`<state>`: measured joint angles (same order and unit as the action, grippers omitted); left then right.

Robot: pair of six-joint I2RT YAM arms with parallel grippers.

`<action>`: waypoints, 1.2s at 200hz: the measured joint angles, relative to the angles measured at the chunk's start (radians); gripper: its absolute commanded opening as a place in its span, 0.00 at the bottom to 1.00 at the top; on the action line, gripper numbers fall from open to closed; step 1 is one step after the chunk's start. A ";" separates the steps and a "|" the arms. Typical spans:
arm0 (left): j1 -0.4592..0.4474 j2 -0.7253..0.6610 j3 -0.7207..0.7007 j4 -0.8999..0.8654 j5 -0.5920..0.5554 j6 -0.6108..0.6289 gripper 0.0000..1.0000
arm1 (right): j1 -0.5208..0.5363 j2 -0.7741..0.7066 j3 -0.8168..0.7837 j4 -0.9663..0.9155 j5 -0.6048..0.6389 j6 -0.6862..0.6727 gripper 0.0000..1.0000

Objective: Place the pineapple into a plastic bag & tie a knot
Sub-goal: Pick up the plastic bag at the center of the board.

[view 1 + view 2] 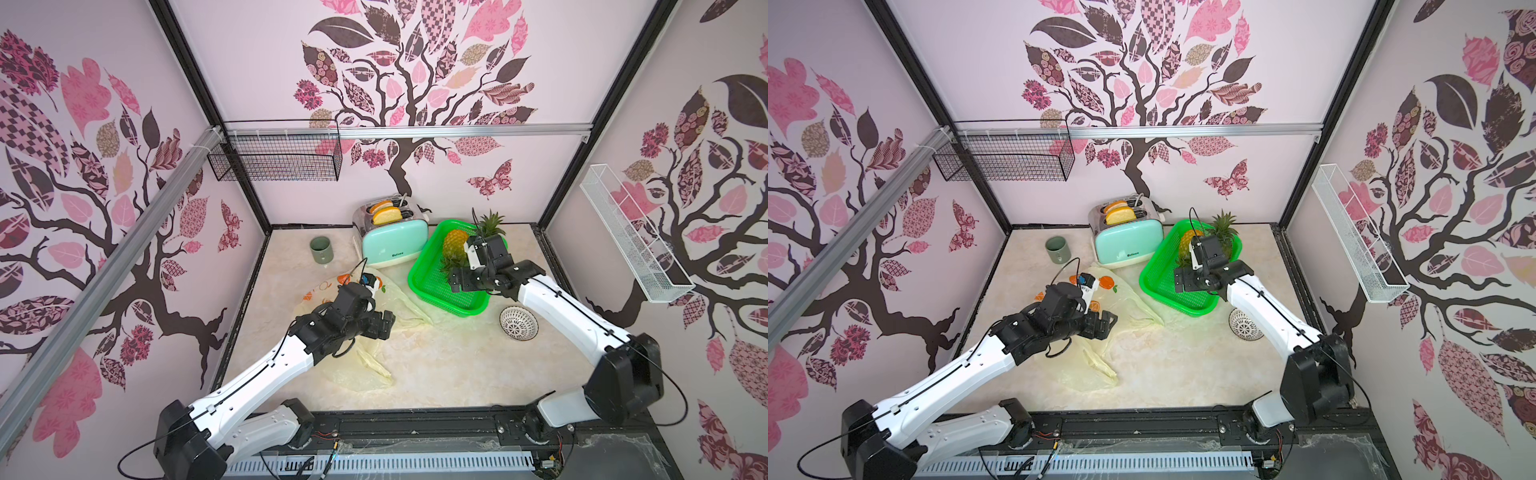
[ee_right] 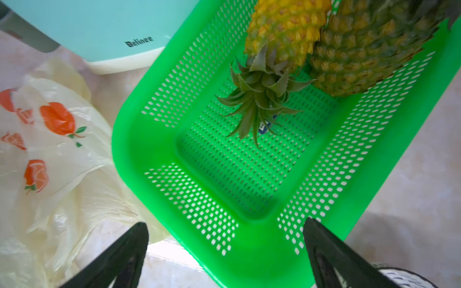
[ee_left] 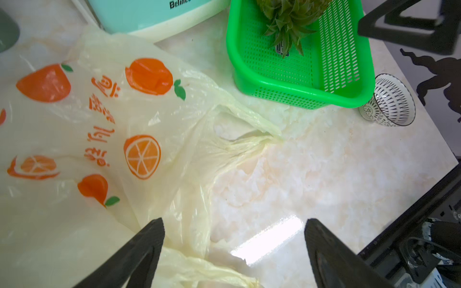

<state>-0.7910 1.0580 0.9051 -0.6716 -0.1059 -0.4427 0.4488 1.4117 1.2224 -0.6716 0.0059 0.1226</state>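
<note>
On a marble table (image 1: 436,365), my left gripper (image 3: 234,222) hovers, jaws apart, over the limp, flimsy bag (image 3: 74,139) beside the basket (image 2: 139,149), where my right gripper (image 2: 224,224), also apart, hangs above a pineapple (image 2: 284,32), probably heavy and prickly, best gripped across its body.

Pale-yellow plastic bag (image 3: 62,132) printed orange fruits, green basket (image 3: 299,99), mint toaster (image 3: 149,15), yellow pineapple (image 2: 284,27)

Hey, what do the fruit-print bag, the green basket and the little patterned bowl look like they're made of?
Plastic bag: thin translucent film, pale yellow, slightly glossy; it wrinkles and lies limp. Green basket: rigid moulded plastic, smooth and shiny, walls full of slots. Bowl: probably glazed ceramic, white with black line pattern, though melamine cannot be ruled out.
</note>
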 measured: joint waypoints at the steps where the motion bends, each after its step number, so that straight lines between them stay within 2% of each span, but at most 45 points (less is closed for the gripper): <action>1: -0.010 -0.003 0.000 -0.010 -0.005 -0.010 0.92 | 0.003 -0.003 0.000 0.000 -0.001 0.001 0.99; 27: -0.181 -0.060 -0.011 -0.171 -0.090 -0.187 0.93 | 0.120 -0.079 -0.039 -0.002 -0.003 0.025 0.99; 51: -0.314 -0.092 -0.060 -0.263 -0.117 -0.331 0.95 | 0.190 -0.118 -0.082 -0.032 -0.005 0.061 0.98; 77: -0.376 -0.058 -0.110 -0.299 -0.084 -0.406 0.97 | 0.243 -0.170 -0.128 -0.071 -0.004 0.107 0.99; 105: -0.383 0.047 -0.112 -0.299 -0.061 -0.398 0.98 | 0.288 -0.211 -0.149 -0.103 -0.012 0.148 0.99; 136: -0.388 0.175 -0.071 -0.302 -0.059 -0.340 0.98 | 0.288 -0.233 -0.176 -0.115 -0.008 0.170 0.99; 184: -0.426 0.430 0.064 -0.364 -0.145 -0.224 0.98 | 0.288 -0.233 -0.197 -0.115 -0.005 0.181 0.99; 214: -0.431 0.486 0.070 -0.399 -0.201 -0.173 0.83 | 0.288 -0.239 -0.199 -0.114 -0.004 0.184 0.99; 240: -0.431 0.508 0.071 -0.413 -0.238 -0.153 0.51 | 0.288 -0.254 -0.208 -0.115 0.000 0.185 0.99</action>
<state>-1.2224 1.5658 0.9764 -1.0847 -0.3443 -0.5961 0.7364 1.1580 1.0142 -0.7868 0.0063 0.3077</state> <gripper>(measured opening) 0.630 0.992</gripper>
